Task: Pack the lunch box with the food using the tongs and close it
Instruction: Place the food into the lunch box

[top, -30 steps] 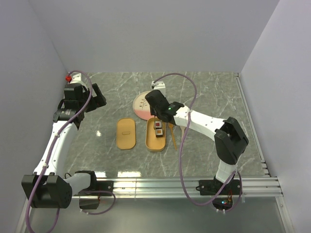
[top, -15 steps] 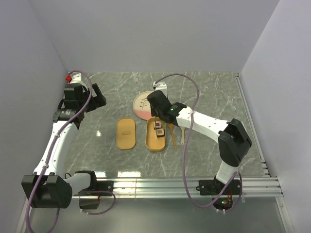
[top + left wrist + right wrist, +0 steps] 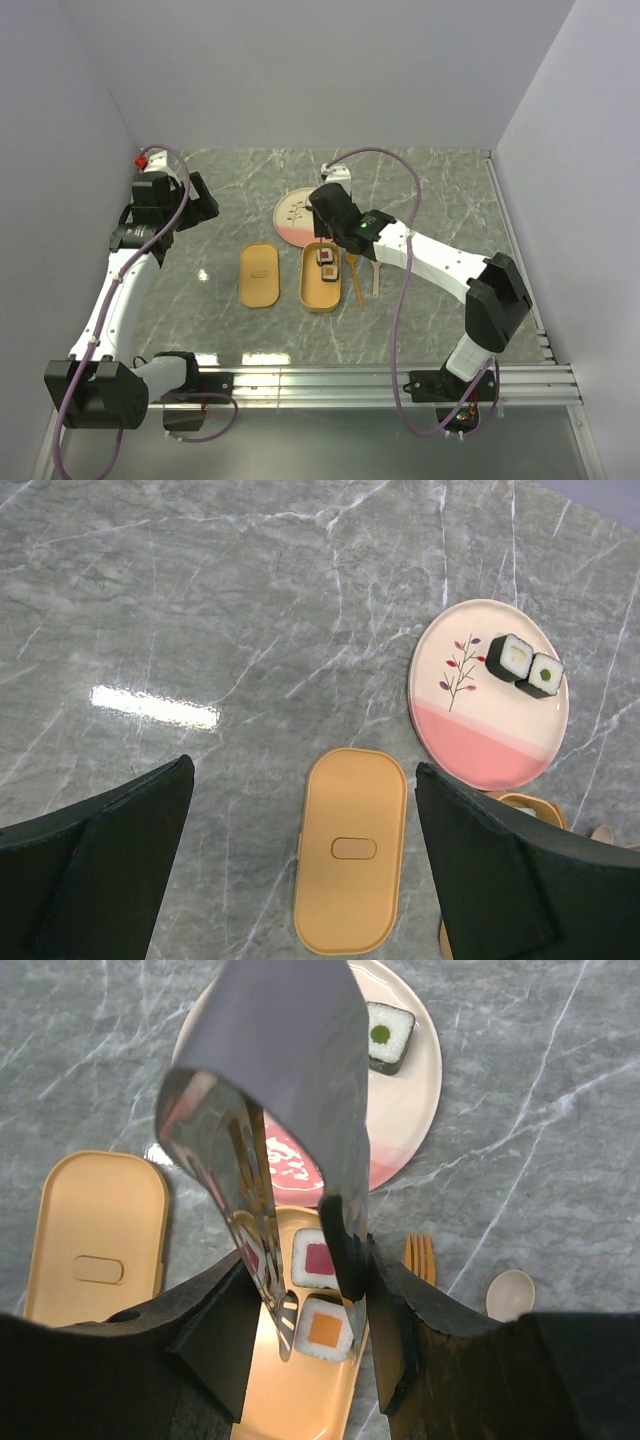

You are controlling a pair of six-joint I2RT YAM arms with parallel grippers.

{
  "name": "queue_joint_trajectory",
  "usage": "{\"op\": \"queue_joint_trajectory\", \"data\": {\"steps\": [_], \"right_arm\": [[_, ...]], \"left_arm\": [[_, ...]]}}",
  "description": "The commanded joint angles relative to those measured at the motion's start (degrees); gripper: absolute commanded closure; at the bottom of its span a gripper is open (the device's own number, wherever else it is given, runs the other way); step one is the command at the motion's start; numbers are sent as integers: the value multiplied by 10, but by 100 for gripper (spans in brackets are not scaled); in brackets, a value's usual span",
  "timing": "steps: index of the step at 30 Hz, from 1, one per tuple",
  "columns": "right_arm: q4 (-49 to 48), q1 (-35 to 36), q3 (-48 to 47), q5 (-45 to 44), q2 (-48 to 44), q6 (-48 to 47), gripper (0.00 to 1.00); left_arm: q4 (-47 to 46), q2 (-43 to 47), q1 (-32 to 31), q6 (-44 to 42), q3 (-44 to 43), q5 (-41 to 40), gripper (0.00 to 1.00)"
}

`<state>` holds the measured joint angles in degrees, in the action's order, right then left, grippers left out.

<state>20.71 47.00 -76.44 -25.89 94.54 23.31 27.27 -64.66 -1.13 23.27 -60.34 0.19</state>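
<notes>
Step in hand: food is being moved by tongs (image 3: 300, 1190) from the plate (image 3: 488, 695) into the lunch box base (image 3: 321, 278); two rolls (image 3: 322, 1295) are already laid in the base, one red-centred and one orange-centred.
Right pincer (image 3: 335, 225): it is closed around the tongs' arms; the tong tips are seen parted just above the two packed rolls, with nothing gripped between them.
Left pincer (image 3: 300, 870): it is held wide and empty, raised over the bench (image 3: 440, 190) well to the left.
Food left: two rolls (image 3: 526, 663), with pale and green centres, are seen side by side at the plate's far edge.
Lid (image 3: 259, 275): it is lying flat on the bench just left of the base, not yet fitted.
Next move, as judged: the tongs must be carried back over the plate and squeezed on one remaining roll.
Risk: the packed rolls could be nudged if the tips are drawn away low.
</notes>
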Motion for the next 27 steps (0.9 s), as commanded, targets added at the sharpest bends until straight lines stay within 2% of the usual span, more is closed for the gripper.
{"op": "queue_joint_trajectory", "data": {"steps": [1, 8, 17, 27], "right_arm": [[-8, 1, 2, 2, -24, 3, 49], [-9, 5, -9, -7, -31, -2, 49], [-1, 3, -91, -12, -22, -30, 49], [-13, -33, -183, -15, 46, -59, 49]], "left_arm": [[-18, 10, -2, -2, 0, 5, 1], [-17, 15, -2, -2, 2, 3, 1], [-16, 16, -2, -3, 3, 0, 1], [-17, 11, -2, -6, 3, 0, 1]]}}
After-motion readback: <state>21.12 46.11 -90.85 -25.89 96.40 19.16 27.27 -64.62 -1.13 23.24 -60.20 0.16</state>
